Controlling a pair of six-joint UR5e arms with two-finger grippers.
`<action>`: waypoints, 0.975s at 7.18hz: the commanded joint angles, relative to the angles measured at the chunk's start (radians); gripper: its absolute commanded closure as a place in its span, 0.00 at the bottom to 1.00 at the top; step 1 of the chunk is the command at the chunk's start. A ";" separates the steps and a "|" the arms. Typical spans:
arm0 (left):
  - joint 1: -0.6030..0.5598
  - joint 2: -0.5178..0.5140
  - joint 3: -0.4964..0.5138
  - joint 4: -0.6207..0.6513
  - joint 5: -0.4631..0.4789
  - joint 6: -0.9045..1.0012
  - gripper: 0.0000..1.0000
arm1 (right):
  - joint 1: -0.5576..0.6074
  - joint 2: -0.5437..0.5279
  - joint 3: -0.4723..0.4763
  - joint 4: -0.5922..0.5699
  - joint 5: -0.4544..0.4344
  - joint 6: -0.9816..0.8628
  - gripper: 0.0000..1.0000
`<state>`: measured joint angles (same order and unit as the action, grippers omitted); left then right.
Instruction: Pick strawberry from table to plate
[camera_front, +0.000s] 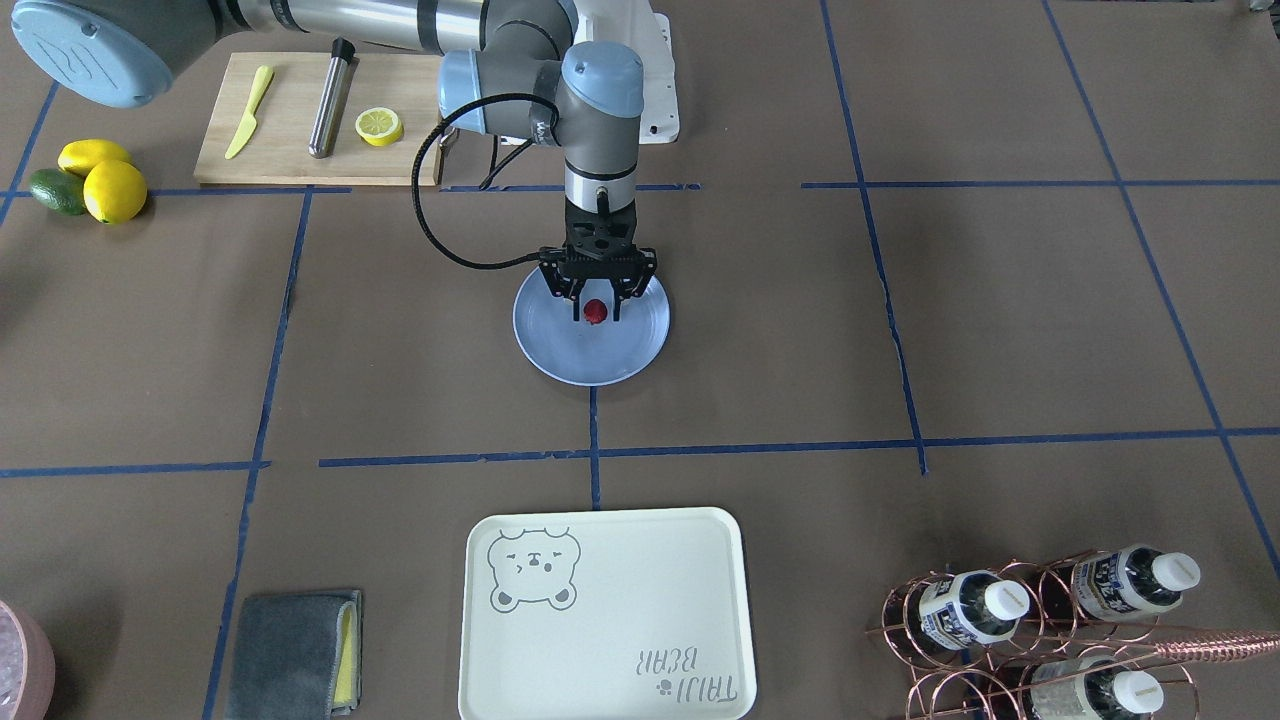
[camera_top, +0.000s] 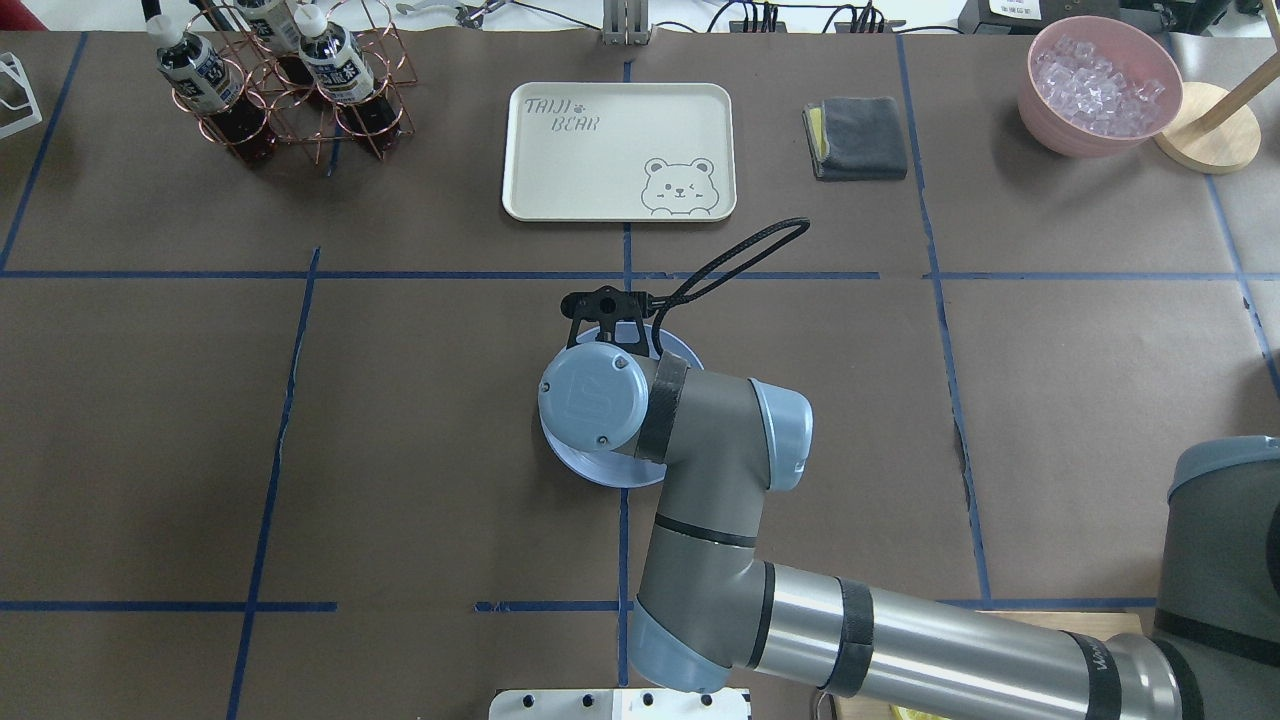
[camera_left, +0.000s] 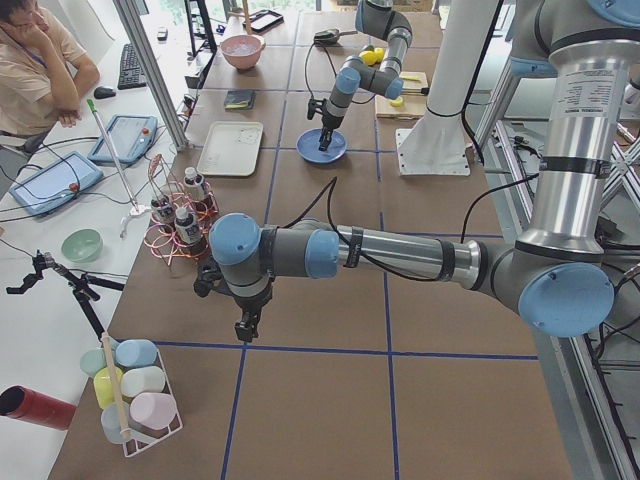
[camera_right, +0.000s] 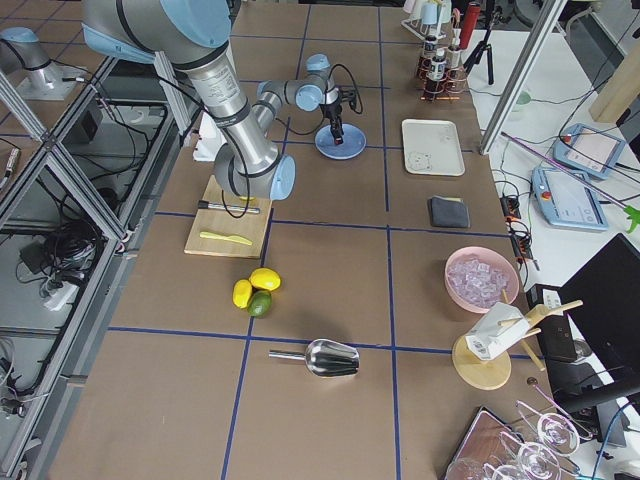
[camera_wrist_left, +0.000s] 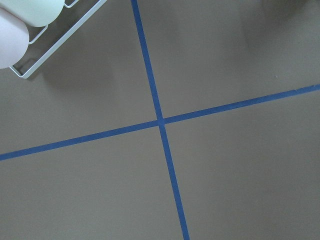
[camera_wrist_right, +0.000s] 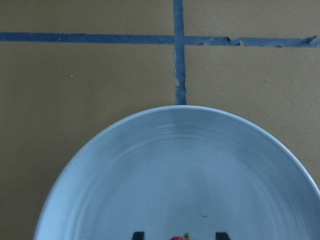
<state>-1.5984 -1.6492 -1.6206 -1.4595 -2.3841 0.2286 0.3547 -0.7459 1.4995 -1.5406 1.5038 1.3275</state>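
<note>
The strawberry (camera_front: 595, 312) lies on the plate (camera_front: 556, 352).

Right hand (camera_front: 597, 305) pointing straight down, spread open, left hand (camera_left: 245, 326) pointing down, grip unclear, arm outstretched.

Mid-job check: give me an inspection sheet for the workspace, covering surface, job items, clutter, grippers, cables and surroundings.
Surface: brown paper-like table with a blue tape grid; no spills seen.
Job's things: tiny dark-red strawberry lies near the middle of the round light-blue plate.
Clutter: cream bear tray, grey folded cloth, wooden cutting board, copper wire rack of bottles, pink bowl of ice; all apart from the plate.
Grippers: right gripper is down over the plate, jaws open with a gap on either side of the berry. Left gripper hangs above the table; state cannot be told.
Cables: black cable loops beside the right wrist.
Surroundings: seated person at a side desk.
</note>
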 joint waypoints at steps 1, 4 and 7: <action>0.000 0.000 0.002 -0.001 0.000 0.000 0.00 | 0.079 -0.016 0.089 -0.009 0.108 -0.066 0.00; 0.000 0.000 -0.001 0.001 0.000 0.002 0.00 | 0.362 -0.204 0.235 -0.009 0.391 -0.383 0.00; 0.000 0.003 -0.015 -0.004 0.000 0.008 0.00 | 0.677 -0.448 0.257 -0.009 0.541 -0.949 0.00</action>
<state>-1.5984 -1.6485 -1.6282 -1.4616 -2.3828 0.2329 0.9091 -1.0898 1.7510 -1.5494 2.0051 0.6219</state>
